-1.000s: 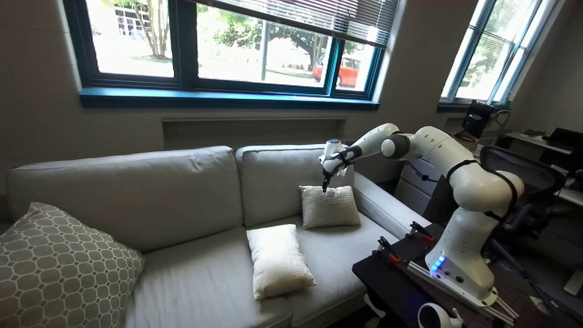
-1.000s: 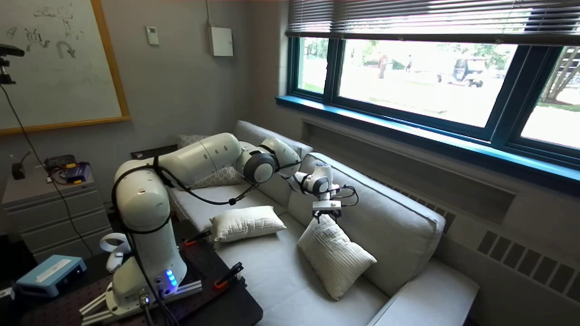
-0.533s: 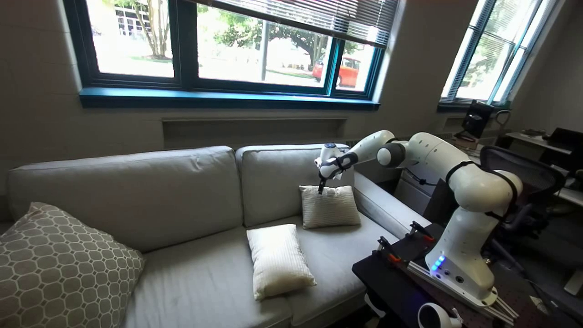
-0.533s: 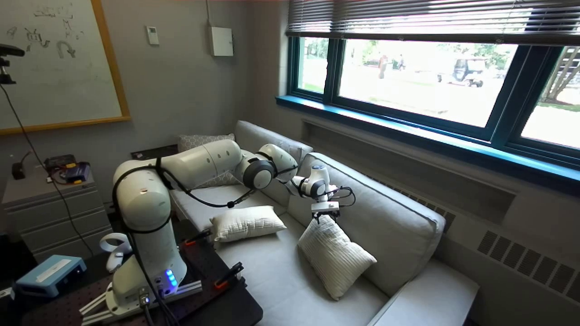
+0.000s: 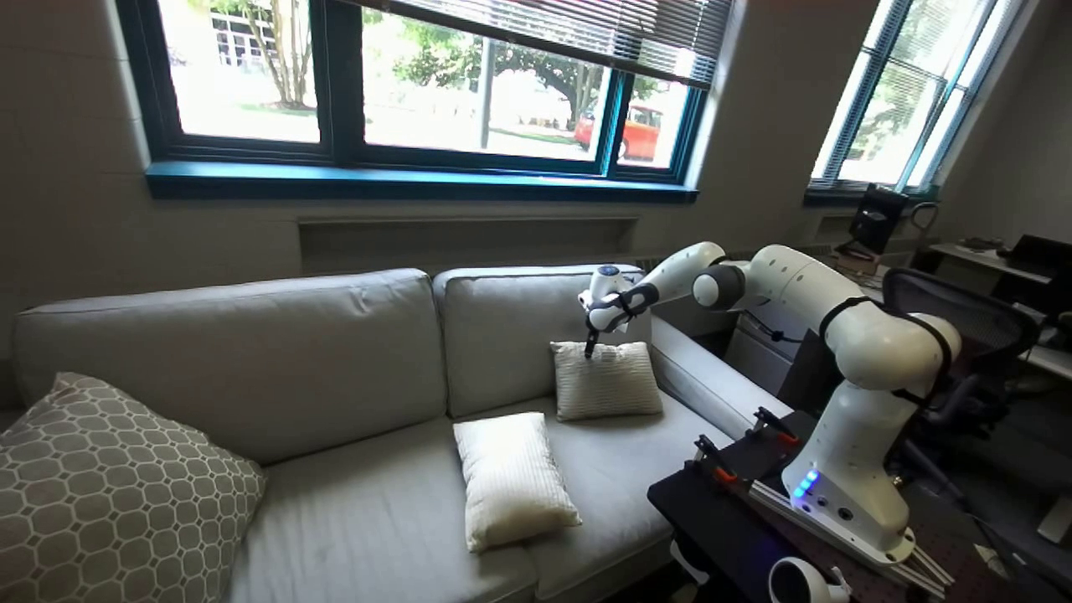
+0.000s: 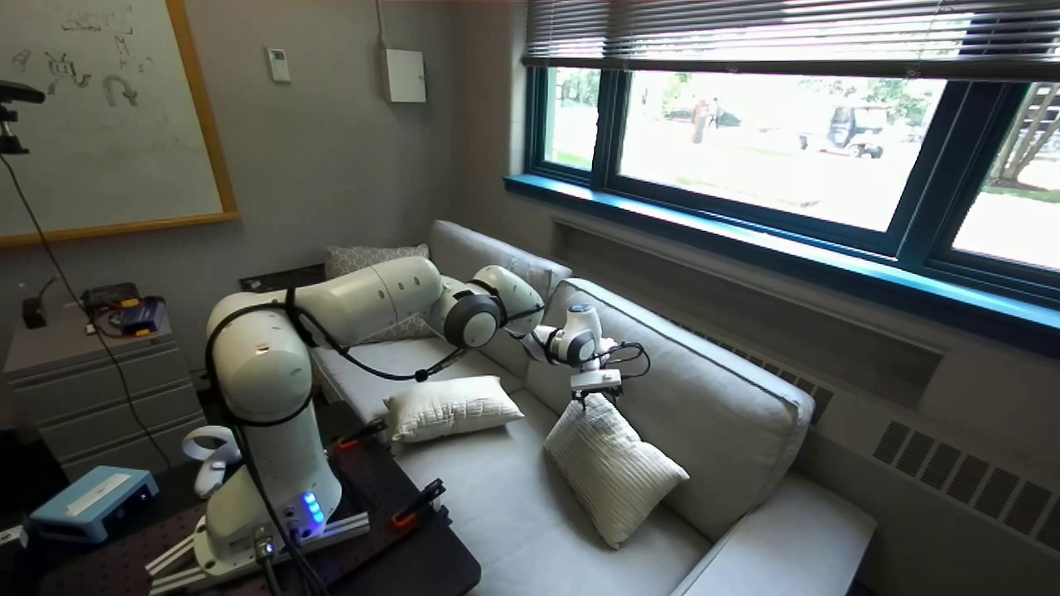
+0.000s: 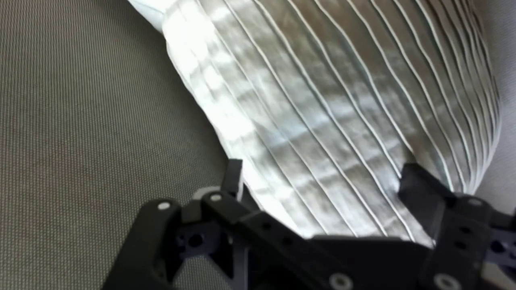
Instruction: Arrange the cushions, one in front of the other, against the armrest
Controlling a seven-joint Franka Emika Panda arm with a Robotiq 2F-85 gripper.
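Note:
In both exterior views a cream-white ribbed cushion [image 5: 610, 392] leans on the sofa's back, apart from the armrest [image 6: 799, 538]. My gripper [image 6: 598, 399] points down at this cushion's upper corner. Seen from the wrist, the gripper [image 7: 325, 186] is open, its fingers [image 7: 232, 177] wide apart with the striped fabric [image 7: 322, 121] between and below them. Whether either finger touches the fabric I cannot tell. Nearer the seat's front edge, a second cream-white cushion [image 5: 512, 486] lies flat on the seat, out of the gripper's reach at this spot.
A larger grey lattice cushion [image 5: 126, 494] fills the sofa's far end. The sofa's back cushion [image 6: 662, 389] rises right behind the gripper. A dark table [image 6: 447, 546] with clamps [image 6: 418, 503] carries the arm's base beside the seat.
Over the last second my gripper has sunk a little and shifted slightly along the cushion's top, away from the armrest. In the latest half second it barely moves. Both cushions stay put.

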